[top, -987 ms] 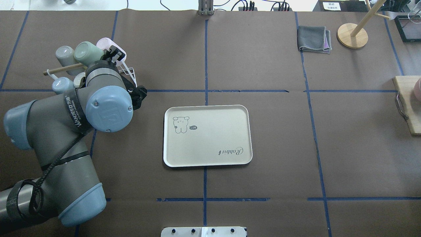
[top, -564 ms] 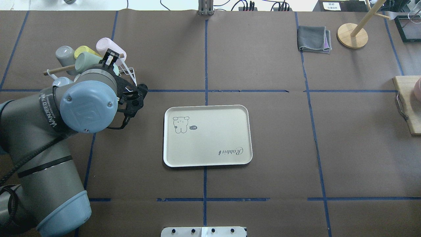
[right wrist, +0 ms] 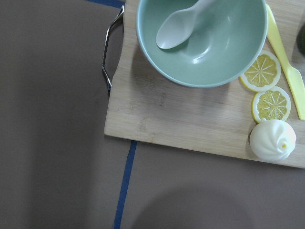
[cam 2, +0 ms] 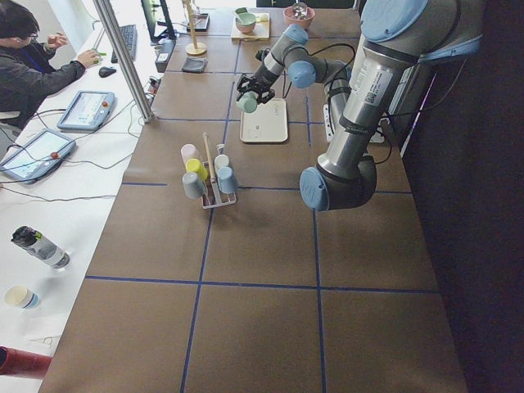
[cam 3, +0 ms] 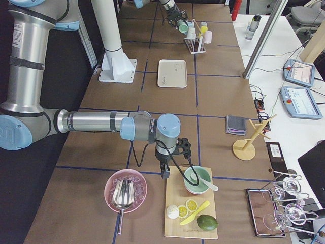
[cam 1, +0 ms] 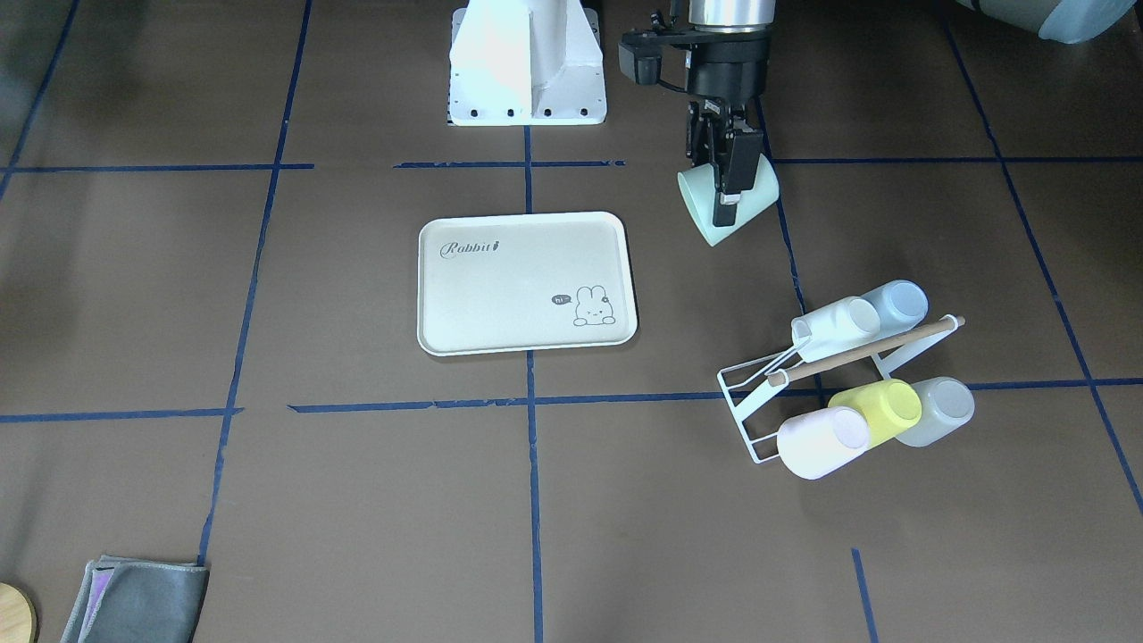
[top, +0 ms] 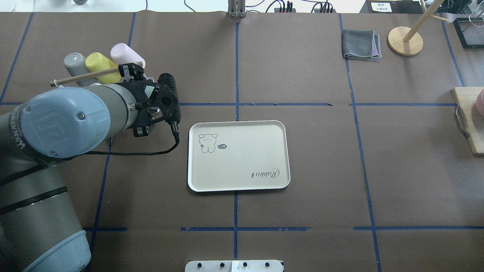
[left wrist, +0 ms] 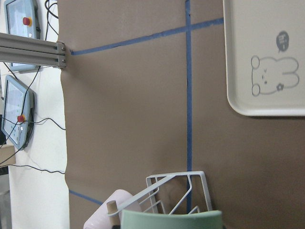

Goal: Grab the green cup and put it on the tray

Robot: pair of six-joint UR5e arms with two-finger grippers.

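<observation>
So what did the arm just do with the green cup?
The left gripper pulled the green cup off the rack and carried it toward the tray; it now holds the cup tilted in the air. The tray, the rack, the other cups and the grey cloth stayed put.

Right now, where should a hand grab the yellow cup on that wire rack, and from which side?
Grip the yellow cup by the side wall near its closed bottom, coming from the side away from the robot. It leans on the rack, bottom outward, with a pink cup and a grey cup close on either side, so probably pinch above and below.
</observation>
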